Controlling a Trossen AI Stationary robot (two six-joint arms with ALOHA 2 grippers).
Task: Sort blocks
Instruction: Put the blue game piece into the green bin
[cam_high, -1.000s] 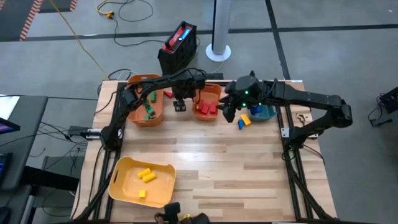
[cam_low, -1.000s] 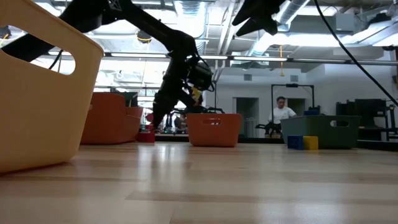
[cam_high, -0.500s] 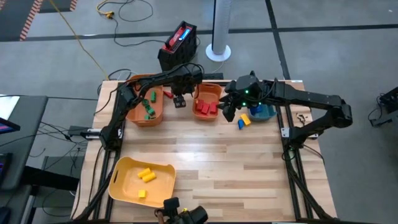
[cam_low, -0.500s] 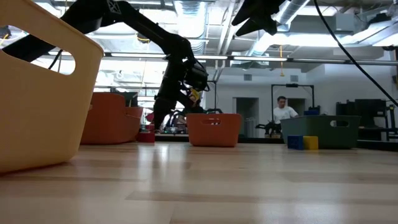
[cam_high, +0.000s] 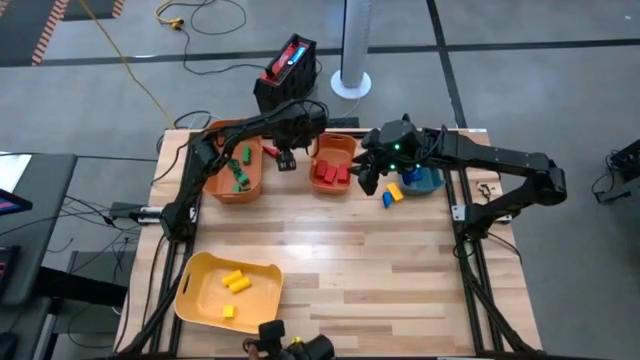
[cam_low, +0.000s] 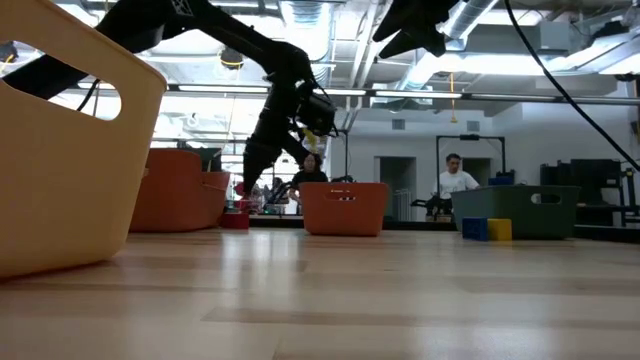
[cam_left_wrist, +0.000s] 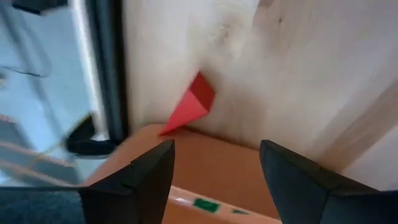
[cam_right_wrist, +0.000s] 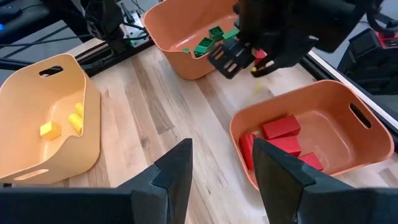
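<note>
Left gripper (cam_high: 288, 160) hovers w/ fingers apart, holding nothing, over the desk (cam_high: 340, 250) gap between the orange bin w/ green blocks (cam_high: 238, 172) and the orange bin w/ red blocks (cam_high: 330, 172). One red block (cam_left_wrist: 189, 104) lies on the desk just beside a bin wall, near the back edge. Right gripper (cam_high: 366, 180) hangs open over the red bin's right side, empty. Blue + yellow blocks (cam_high: 391, 193) sit loose by the teal bin (cam_high: 428, 182); yellow ones are in the yellow bin (cam_high: 195, 290).

Judgement: step = pick the stray red block. Approach straight down and square the fingers on its flat faces; it sits close to the wall, so clip risk. No readable labels or writing.
</note>
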